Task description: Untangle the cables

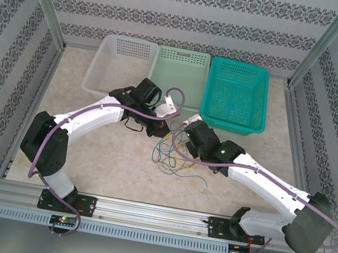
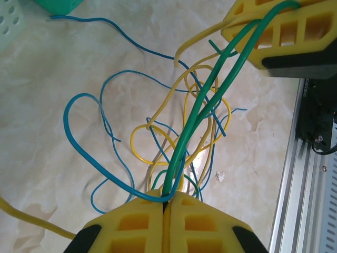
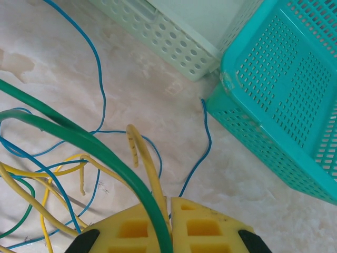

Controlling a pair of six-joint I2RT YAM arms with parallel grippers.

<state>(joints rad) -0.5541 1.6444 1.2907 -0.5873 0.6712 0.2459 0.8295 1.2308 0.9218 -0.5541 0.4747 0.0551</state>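
Top view: the cables [image 1: 174, 155] lie tangled on the counter [image 1: 105, 151], just in front and left of the teal basket [image 1: 231, 124]. Left wrist view: the left gripper [image 2: 167, 203] is clenched on the green cable [image 2: 196, 117], which runs up to the right gripper [image 2: 258, 31]. Right wrist view: the right gripper [image 3: 169, 208], near the teal basket [image 3: 274, 95], grasps that green cable [image 3: 105, 153].

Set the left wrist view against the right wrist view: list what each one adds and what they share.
Left wrist adds: the left gripper shut on the green cable, and the aluminium rail. Right wrist adds: the teal basket with its rim and open mesh inside. Shared: the right gripper shut on that green cable, loose yellow cables and blue cables, the pale tabletop.
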